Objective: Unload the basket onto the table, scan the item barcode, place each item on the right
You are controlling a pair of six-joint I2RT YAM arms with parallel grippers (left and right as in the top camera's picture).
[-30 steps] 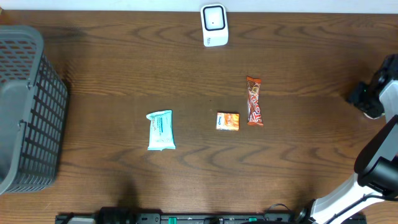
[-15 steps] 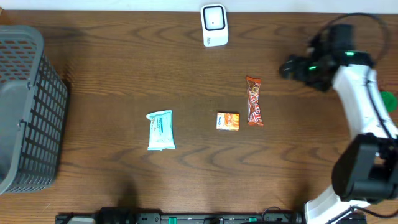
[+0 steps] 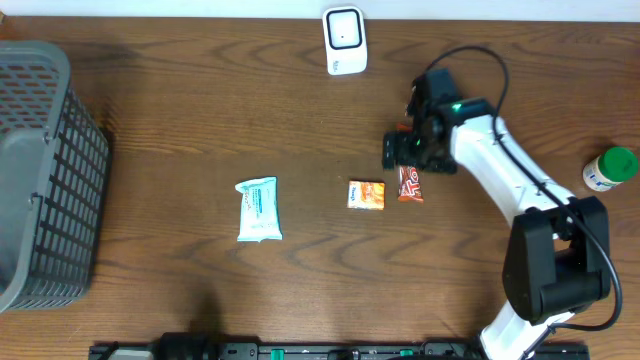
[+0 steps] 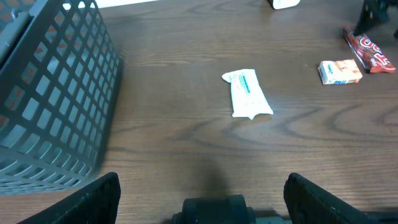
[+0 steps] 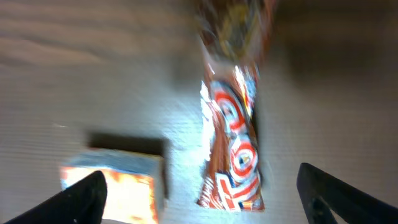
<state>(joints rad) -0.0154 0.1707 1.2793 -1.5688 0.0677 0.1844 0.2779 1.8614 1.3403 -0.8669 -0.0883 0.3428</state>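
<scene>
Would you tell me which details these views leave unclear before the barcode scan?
- Red candy bar wrapper: overhead, upper half covered by the right arm; right wrist view blurred, print unreadable.
- Small orange box: right wrist view, cut by the bottom edge.
- White scanner: left wrist view, cut by the top edge.
- Barcodes: none visible in any view.

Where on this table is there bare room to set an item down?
Wide bare wood lies between the basket and the white packet, and along the near edge. Crowded around the orange box, candy bar and right gripper.
</scene>
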